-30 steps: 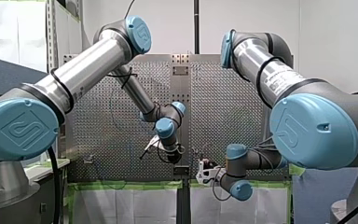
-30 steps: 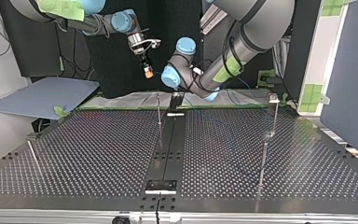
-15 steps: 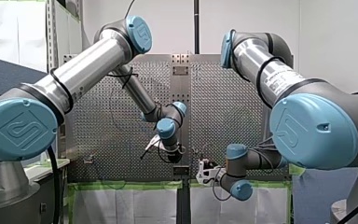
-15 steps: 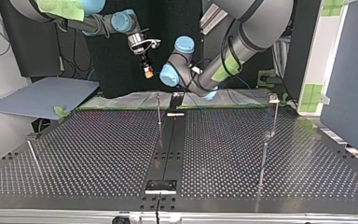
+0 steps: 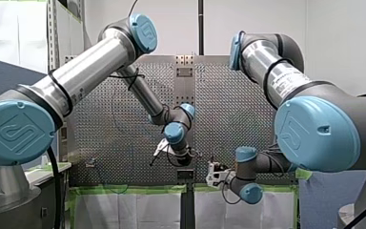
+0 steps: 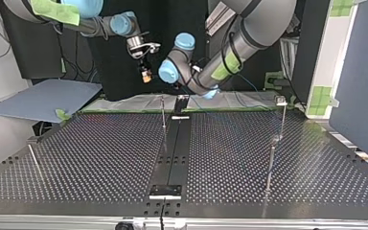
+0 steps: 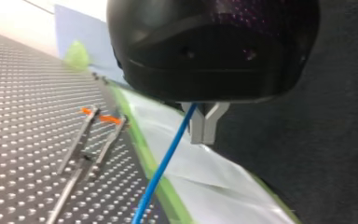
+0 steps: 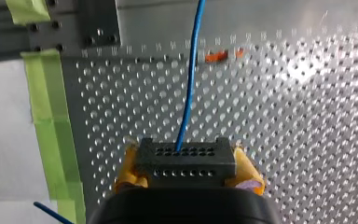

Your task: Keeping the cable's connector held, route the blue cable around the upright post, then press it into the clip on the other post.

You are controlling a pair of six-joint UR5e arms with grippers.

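Both drifted to the top view's left, my right gripper (image 8: 186, 169) clamping the connector (image 8: 185, 156) and my left gripper (image 7: 205, 129) closed on the cable (image 7: 164, 169) by the panel (image 7: 25, 95) edge, where too much tension might have pulled it free.

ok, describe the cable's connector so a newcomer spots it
In the right wrist view, find the perforated panel, then my right gripper. The connector is the dark grey block between its yellow pads. Only it has two rows of small holes and the blue cable leaving it.
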